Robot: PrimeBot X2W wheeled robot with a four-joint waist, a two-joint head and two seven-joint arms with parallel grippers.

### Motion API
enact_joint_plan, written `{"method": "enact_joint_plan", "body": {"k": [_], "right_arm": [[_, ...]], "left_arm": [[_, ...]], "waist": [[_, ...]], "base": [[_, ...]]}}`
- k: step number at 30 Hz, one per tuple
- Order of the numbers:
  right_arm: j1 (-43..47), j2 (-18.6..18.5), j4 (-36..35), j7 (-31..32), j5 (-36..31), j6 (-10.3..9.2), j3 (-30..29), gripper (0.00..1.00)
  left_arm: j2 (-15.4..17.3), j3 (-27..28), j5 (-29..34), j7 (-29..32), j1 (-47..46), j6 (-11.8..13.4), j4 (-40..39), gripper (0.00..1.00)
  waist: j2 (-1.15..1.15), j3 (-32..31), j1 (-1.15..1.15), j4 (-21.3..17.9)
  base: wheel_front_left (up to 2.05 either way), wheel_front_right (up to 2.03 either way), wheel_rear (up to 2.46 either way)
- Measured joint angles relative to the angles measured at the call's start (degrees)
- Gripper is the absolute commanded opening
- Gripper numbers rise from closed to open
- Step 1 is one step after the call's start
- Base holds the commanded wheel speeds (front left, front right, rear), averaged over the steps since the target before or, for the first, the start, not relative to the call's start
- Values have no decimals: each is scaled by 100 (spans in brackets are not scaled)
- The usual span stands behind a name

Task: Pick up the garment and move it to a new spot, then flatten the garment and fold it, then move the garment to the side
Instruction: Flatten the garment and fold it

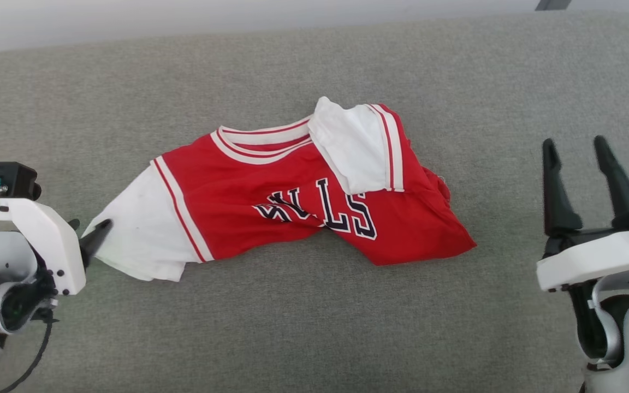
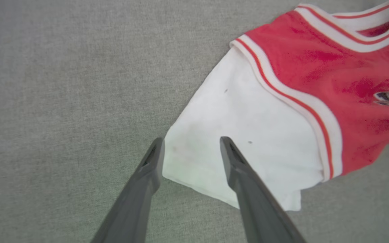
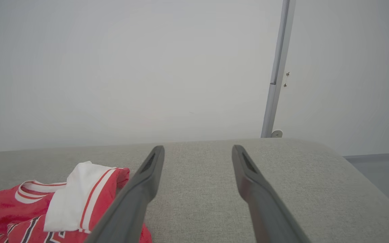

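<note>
The garment [image 1: 271, 180] lies crumpled on a grey fabric surface, a red T-shirt with black lettering. One white sleeve spreads toward the left, the other is folded over the chest. My left gripper [image 1: 88, 229] is at the end of the left sleeve. In the left wrist view its jaws [image 2: 191, 140] stand open, one finger on the white sleeve [image 2: 241, 128] and the other just off its edge, the red body [image 2: 316, 67] beyond. My right gripper [image 1: 574, 142] hovers open and empty, well to the right of the garment [image 3: 12, 209], fingers [image 3: 198, 148] apart over bare cushion.
The grey cushioned surface [image 1: 292, 327] stretches wide around the shirt. Its rounded far edge meets a pale wall [image 3: 113, 67], with a thin metal post [image 3: 277, 67] at the right and floor [image 3: 377, 165] beyond the cushion's right end.
</note>
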Motion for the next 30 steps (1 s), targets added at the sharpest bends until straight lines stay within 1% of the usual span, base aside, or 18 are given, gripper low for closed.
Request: {"method": "enact_joint_plan", "body": {"k": [1,2,8,14,20,24,30], "right_arm": [[17,-20,4,38,4,0,56,100],[17,-20,4,38,4,0,56,100],[73,-182,32,337,41,0,385,100],[29,-548,191,759,174,0,844,100],[-135,-873,396,1338,364,0,1348,100],[-277,-1083,561,1755,471,0,1607,100],[-572,-1341,878,2315,589,0,1889,100]], "left_arm": [[-15,30,4,-154,45,3,-60,100],[-15,30,4,-154,45,3,-60,100],[-86,164,299,-1233,307,9,-471,100],[-245,244,497,-2086,642,91,-790,100],[-397,242,756,-2799,922,154,-1058,100],[-538,221,844,-3126,1064,180,-1196,100],[-705,258,912,-3390,1194,216,-1274,100]], "waist": [[0,-22,0,23],[0,-22,0,23],[0,-138,0,240],[0,-244,0,548],[0,-325,0,913],[0,-350,0,1165],[0,-342,0,1507]], "base": [[0,0,0],[0,0,0],[0,0,0],[0,0,0],[0,0,0],[0,0,0],[0,0,0]]}}
